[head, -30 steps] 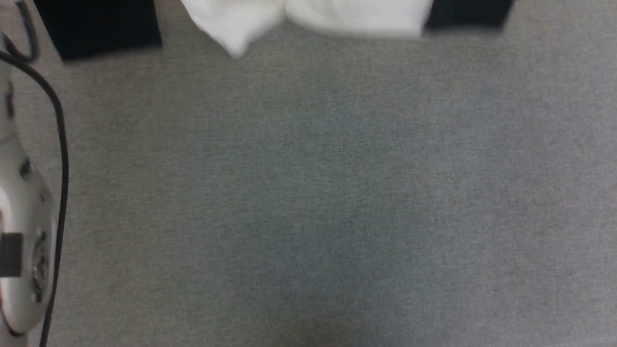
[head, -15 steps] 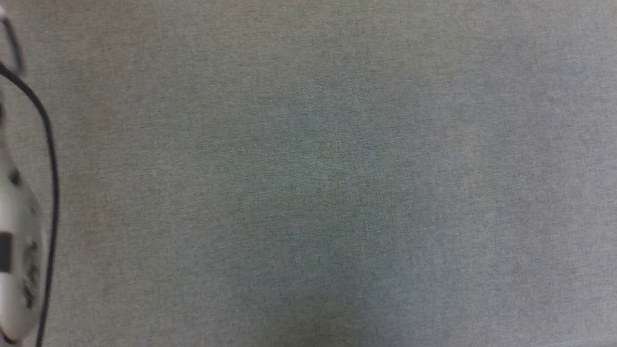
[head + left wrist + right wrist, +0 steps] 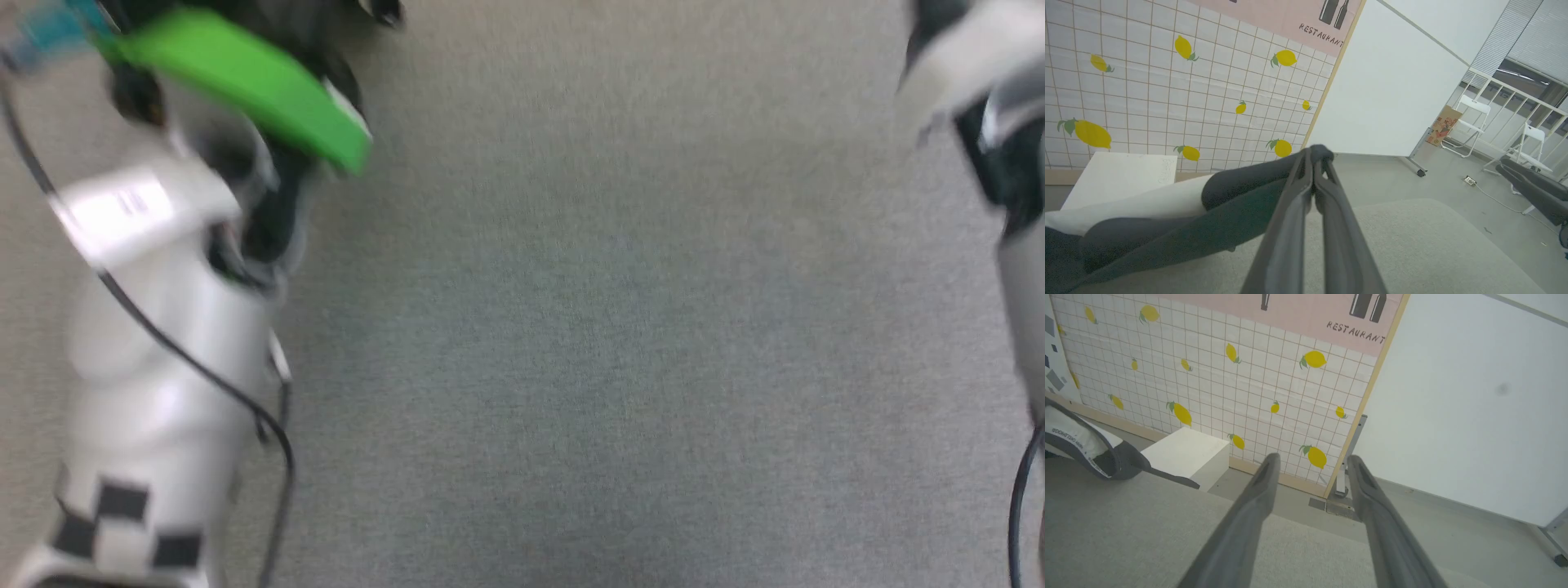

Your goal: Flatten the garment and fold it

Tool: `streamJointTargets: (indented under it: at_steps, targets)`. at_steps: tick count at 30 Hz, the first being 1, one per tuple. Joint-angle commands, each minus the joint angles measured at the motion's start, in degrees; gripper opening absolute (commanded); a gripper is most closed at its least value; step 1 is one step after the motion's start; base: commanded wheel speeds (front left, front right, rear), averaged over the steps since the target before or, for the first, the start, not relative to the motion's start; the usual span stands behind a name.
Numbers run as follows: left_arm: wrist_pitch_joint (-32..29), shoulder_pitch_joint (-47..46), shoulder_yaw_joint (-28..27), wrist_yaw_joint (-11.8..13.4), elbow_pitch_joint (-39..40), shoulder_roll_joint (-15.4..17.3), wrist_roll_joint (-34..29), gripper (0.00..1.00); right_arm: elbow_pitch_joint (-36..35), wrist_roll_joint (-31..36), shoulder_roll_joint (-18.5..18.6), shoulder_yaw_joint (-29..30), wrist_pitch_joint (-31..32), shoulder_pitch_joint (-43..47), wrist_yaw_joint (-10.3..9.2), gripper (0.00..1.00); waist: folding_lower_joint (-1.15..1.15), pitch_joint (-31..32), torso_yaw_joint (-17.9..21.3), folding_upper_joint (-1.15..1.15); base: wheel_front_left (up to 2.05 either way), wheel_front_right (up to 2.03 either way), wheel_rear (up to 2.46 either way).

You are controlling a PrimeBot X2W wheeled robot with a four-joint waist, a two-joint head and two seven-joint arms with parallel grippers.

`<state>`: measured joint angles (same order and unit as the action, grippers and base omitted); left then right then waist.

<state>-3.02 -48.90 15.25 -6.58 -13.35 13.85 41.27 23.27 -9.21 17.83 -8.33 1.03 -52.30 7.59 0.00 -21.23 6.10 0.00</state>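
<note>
table (image 3: 612, 367): grey fabric top | wall (image 3: 1208, 379): lemon-print white tiles under pink RESTAURANT sign (image 3: 1355, 332) | white box (image 3: 1188, 451) at its foot | white partition (image 3: 1392, 102) beside | white folding chairs (image 3: 1472, 109) beyond

The middle of the table (image 3: 620, 343) in the head view is wide and bare, so there is room to pass. The left arm (image 3: 155, 367) blocks the left side and the right arm (image 3: 1024, 310) the right edge. In the left wrist view the shirt (image 3: 1167, 228) hangs across the lower left, and the lower right is bare. In the right wrist view a box (image 3: 1188, 455) stands at the middle left, before the wall (image 3: 1216, 384).
</note>
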Motion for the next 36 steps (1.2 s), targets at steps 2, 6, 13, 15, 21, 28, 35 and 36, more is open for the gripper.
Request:
streamJointTargets:
  at_steps: [2, 6, 13, 15, 21, 28, 35, 36]
  targets:
    - [-1.36, 6.08, 1.43, -0.01, 5.3, -1.18, 1.52, 0.0, -4.28, -0.95, -0.66, 1.69, 0.37, 6.33, -0.1, 1.0, 0.0, 7.72, -2.32, 0.0, 0.0, 0.0, 0.0]
    - [-4.56, 16.3, 4.38, 1.61, 14.54, -2.92, 4.41, 0.0, -12.32, -0.73, -2.38, 5.78, 1.5, 16.79, -0.1, 1.0, 0.0, 11.53, -3.39, 0.0, 0.0, 0.0, 0.0]
    - [-10.08, 30.02, 11.43, 3.77, 26.49, -3.53, 7.04, 0.0, -24.61, 1.16, -8.21, 12.63, 5.85, 32.75, -0.1, 1.0, 0.0, 14.78, -4.85, 0.0, 0.0, 0.0, 0.0]
    - [-11.03, 33.28, 13.31, 4.46, 28.08, -3.53, 7.32, 0.0, -27.22, 1.66, -10.06, 14.08, 6.82, 36.33, -0.1, 1.0, 0.0, 15.33, -4.99, 0.0, 0.0, 0.0, 0.0]
    - [-13.02, 42.33, 17.94, 6.65, 27.57, -2.45, 7.34, 0.0, -31.31, 2.03, -13.94, 17.45, 8.19, 44.94, -0.1, 1.0, 0.0, 15.76, -5.19, 0.0, 0.0, 0.0, 0.0]
    - [-13.16, 46.05, 20.0, 8.63, 18.09, 0.27, 3.83, 0.0, -30.7, 0.48, -14.9, 17.46, 8.03, 49.8, -0.1, 1.0, 0.0, 14.5, -5.72, 0.0, 0.0, 0.0, 0.0]
    - [-12.6, 44.41, 21.22, 8.7, 7.37, -1.08, 2.43, 1.0, -28.31, -0.6, -14.93, 15.44, 7.1, 50.01, -0.1, 1.0, 0.0, 14.05, -6.41, 0.0, 0.0, 0.0, 0.0]
    - [-12.18, 44.27, 21.05, 8.39, 7.11, -1.75, 3.01, 1.0, -28.2, -0.5, -14.93, 15.1, 7.19, 49.97, -0.1, 1.0, 0.0, 14.11, -6.56, 0.0, 0.0, 0.0, 0.0]
